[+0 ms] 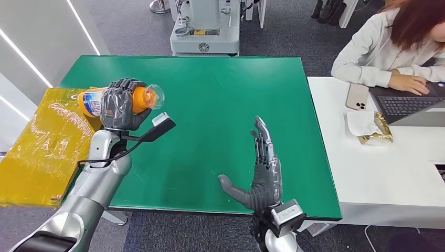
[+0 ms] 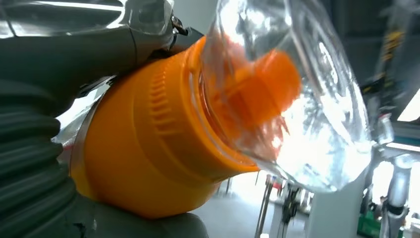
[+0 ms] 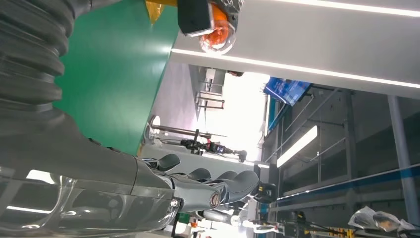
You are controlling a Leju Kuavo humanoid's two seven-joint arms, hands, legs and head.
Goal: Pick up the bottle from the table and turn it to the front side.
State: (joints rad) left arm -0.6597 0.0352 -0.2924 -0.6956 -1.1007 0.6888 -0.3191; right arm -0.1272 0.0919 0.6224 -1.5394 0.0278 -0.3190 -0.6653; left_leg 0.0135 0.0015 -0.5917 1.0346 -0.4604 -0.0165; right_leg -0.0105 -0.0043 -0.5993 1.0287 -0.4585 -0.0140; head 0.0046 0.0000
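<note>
My left hand point(image 1: 118, 105) grips an orange bottle point(image 1: 140, 98) with a blue and white label and a clear cap point(image 1: 155, 96), held on its side above the left part of the green table point(image 1: 210, 94), cap toward the right. Close up in the left wrist view, the orange neck point(image 2: 148, 144) and clear cap point(image 2: 297, 99) lie beside my thumb. My right hand point(image 1: 261, 168) stands open above the table's near edge, fingers straight and pointing away, thumb out to the left. The right wrist view looks past my straight fingers point(image 3: 218, 186) to the bottle's cap point(image 3: 216, 30) far off.
A yellow plastic-wrapped board point(image 1: 42, 142) lies on the left end of the table. A white desk point(image 1: 378, 173) on the right holds a phone point(image 1: 357, 96), a laptop point(image 1: 409, 105) and a wrapped snack point(image 1: 375, 128); a person point(image 1: 388, 47) sits there typing. A grey machine base point(image 1: 204, 31) stands beyond the table.
</note>
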